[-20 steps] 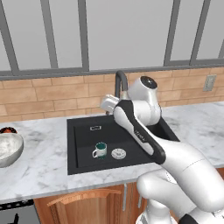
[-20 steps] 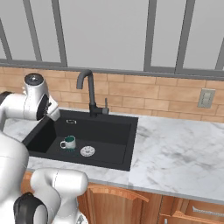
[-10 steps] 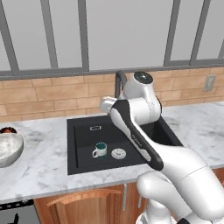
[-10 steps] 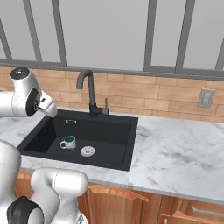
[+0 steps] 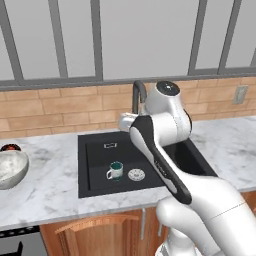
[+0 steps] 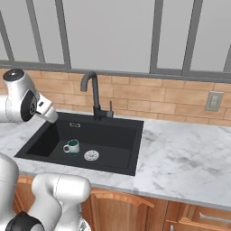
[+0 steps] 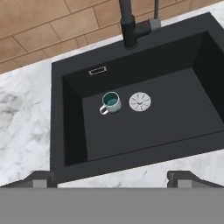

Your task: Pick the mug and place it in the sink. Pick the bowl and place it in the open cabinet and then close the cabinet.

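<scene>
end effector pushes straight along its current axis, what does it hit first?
Most likely the bare floor of the black rectangular sink, in front of the small white teal-lined mug and the round silver drain. Open end effector; depth uncertain.

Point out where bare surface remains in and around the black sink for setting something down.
Free: black sink floor right of the round silver drain, and marble counter right of the basin. Crowded: the small white teal-lined mug beside the drain; the speckled grey bowl at the counter's left end.

The arm (image 5: 165,150) is glossy white, made of thick rounded segments. A black band runs along one segment, and a dark round cap closes the top joint. The two claw (image 7: 112,178) tips are small and dark grey.
</scene>
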